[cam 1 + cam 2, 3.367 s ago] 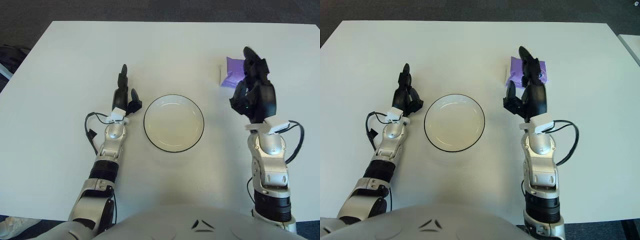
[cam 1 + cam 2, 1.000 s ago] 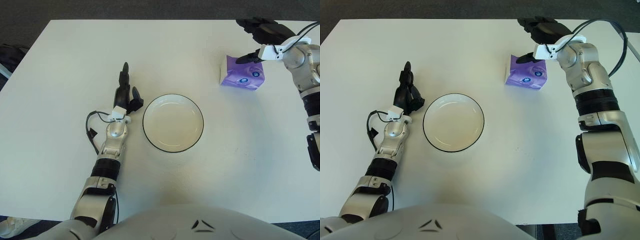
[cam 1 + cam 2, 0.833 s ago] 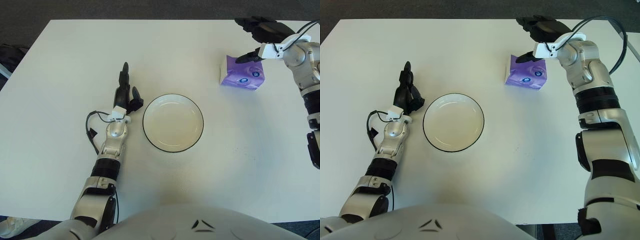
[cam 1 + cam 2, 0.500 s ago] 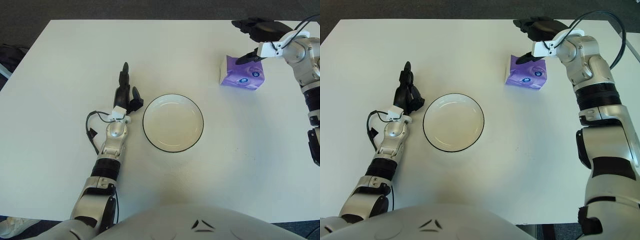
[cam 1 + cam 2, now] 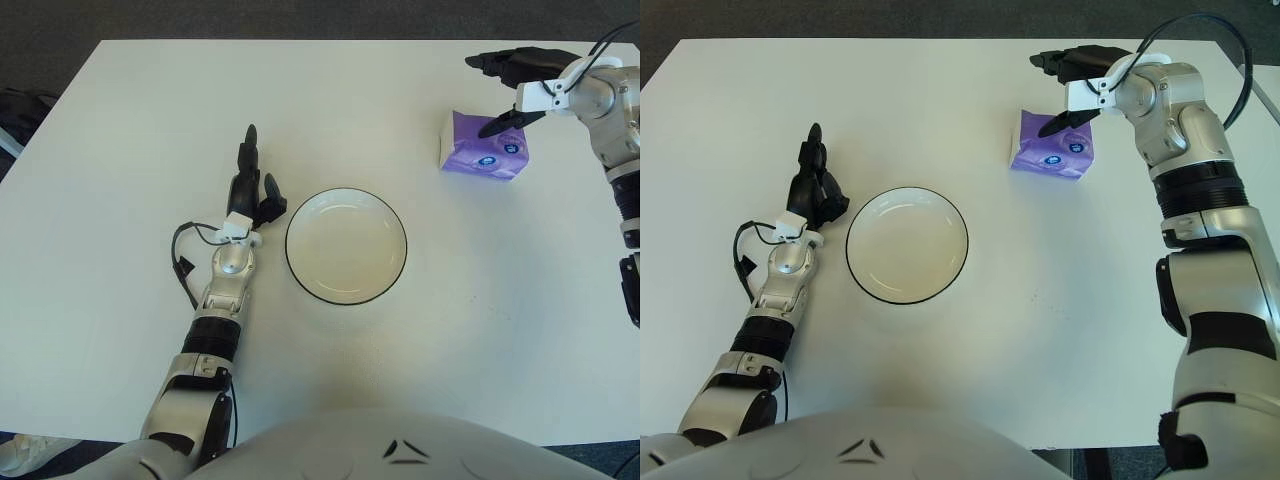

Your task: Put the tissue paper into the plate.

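Observation:
A purple tissue pack (image 5: pixel 482 154) lies on the white table at the far right. A white plate (image 5: pixel 346 246) with a dark rim sits at the table's middle and holds nothing. My right hand (image 5: pixel 1068 84) hovers over the pack's far edge with its fingers spread, the thumb pointing down at the pack's top and the other fingers reaching left beyond it. It grips nothing. My left hand (image 5: pixel 250 189) rests on the table just left of the plate, fingers relaxed and empty.
The white table (image 5: pixel 120 150) runs to dark floor at the far edge and both sides. A thin black cable (image 5: pixel 184 268) loops beside my left forearm.
My right hand has tilted and come down a little toward the tissue pack, its thumb now over the pack's top. The pack, the plate and my left hand have not moved.

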Action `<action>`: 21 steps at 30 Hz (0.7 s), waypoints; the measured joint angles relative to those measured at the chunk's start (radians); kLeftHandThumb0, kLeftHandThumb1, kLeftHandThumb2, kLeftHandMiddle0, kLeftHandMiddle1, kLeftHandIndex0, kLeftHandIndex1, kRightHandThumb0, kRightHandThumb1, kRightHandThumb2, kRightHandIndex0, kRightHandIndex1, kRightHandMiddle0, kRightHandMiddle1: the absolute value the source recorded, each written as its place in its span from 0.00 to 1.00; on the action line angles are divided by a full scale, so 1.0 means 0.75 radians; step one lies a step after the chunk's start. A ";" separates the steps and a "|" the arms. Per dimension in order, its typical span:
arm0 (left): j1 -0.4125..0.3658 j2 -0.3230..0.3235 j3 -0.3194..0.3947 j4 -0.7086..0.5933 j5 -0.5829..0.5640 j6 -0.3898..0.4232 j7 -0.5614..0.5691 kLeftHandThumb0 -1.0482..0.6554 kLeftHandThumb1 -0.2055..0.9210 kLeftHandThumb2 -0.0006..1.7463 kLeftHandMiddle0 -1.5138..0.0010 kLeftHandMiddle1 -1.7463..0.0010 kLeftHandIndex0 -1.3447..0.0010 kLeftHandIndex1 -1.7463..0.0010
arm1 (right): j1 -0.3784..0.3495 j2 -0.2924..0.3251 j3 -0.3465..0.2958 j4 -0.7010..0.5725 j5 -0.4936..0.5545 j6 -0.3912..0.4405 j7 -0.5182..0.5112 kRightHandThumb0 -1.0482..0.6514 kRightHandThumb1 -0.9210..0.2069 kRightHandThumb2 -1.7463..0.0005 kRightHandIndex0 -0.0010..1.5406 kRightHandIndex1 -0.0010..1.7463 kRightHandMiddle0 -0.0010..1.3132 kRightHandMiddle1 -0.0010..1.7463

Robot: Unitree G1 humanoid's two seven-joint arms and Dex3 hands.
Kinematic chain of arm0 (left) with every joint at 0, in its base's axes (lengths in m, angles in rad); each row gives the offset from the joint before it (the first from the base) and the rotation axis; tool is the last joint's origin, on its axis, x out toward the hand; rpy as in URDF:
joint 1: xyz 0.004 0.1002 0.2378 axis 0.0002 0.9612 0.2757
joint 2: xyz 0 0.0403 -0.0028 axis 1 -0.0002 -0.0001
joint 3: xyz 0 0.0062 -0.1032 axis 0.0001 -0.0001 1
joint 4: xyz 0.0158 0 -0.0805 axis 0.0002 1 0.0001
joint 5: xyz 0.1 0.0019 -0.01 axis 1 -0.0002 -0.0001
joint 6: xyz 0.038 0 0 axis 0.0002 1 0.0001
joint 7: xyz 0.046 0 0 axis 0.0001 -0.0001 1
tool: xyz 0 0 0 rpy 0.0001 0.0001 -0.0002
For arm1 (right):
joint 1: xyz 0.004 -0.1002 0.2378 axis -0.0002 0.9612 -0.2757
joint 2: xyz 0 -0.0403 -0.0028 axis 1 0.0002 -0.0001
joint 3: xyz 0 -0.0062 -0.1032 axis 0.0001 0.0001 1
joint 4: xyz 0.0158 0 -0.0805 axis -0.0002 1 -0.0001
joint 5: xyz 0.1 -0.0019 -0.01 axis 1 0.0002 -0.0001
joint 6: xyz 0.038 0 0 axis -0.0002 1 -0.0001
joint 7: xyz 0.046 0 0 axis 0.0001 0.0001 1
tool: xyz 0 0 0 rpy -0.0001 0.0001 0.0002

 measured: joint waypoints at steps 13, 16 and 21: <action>0.000 0.001 0.000 0.001 0.001 0.003 0.000 0.17 1.00 0.60 0.97 1.00 1.00 0.93 | -0.006 -0.015 0.019 -0.040 -0.026 0.051 0.141 0.00 0.00 0.94 0.00 0.00 0.00 0.00; -0.001 0.001 0.000 0.002 0.001 0.000 0.000 0.18 1.00 0.61 0.97 1.00 1.00 0.93 | -0.009 -0.018 0.030 -0.049 -0.036 0.079 0.185 0.00 0.00 0.93 0.00 0.00 0.00 0.00; -0.001 0.004 0.000 0.005 0.002 -0.007 0.000 0.18 1.00 0.61 0.97 1.00 1.00 0.93 | -0.008 -0.019 0.041 -0.067 -0.061 0.107 0.219 0.00 0.00 0.92 0.00 0.00 0.00 0.00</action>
